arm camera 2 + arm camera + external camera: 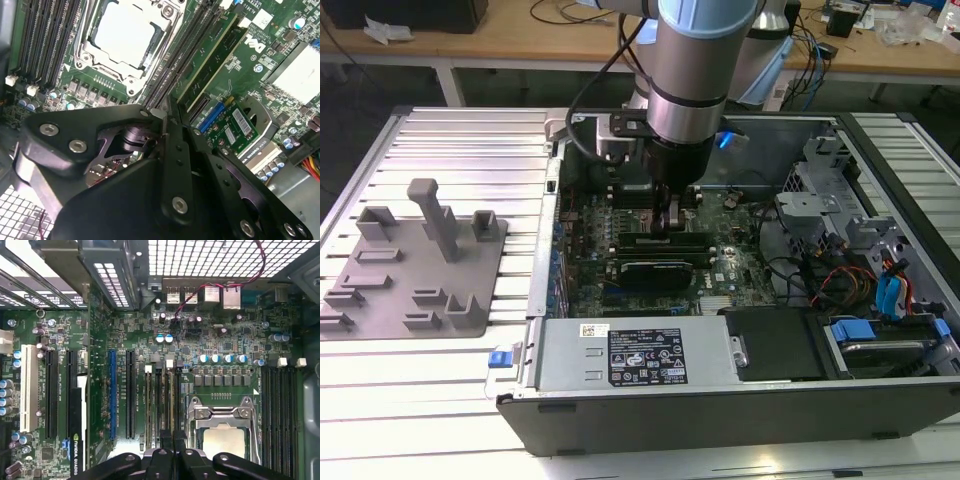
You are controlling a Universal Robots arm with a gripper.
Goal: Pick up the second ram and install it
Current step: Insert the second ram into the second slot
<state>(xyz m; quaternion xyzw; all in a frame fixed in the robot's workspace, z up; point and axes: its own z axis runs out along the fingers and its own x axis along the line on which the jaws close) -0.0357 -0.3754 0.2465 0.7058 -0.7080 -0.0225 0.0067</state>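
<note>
While gripper [672,225] hangs above, second ram [207,55] runs parallel w/ mem slots [187,50].

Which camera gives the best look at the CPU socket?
The second wrist view: the CPU socket sits nearly whole, unobstructed. The first wrist view has it partly cut off by the hand. In the exterior view I cannot pick it out.

The first wrist view's edge cuts off the hand [172,441], which partly covers the memory slots [159,400].

The gripper [162,116], fingers [176,150] pressed together, is pointing at black slots [172,70]; green memory sticks [216,52] are standing just beyond the fingertips.
</note>
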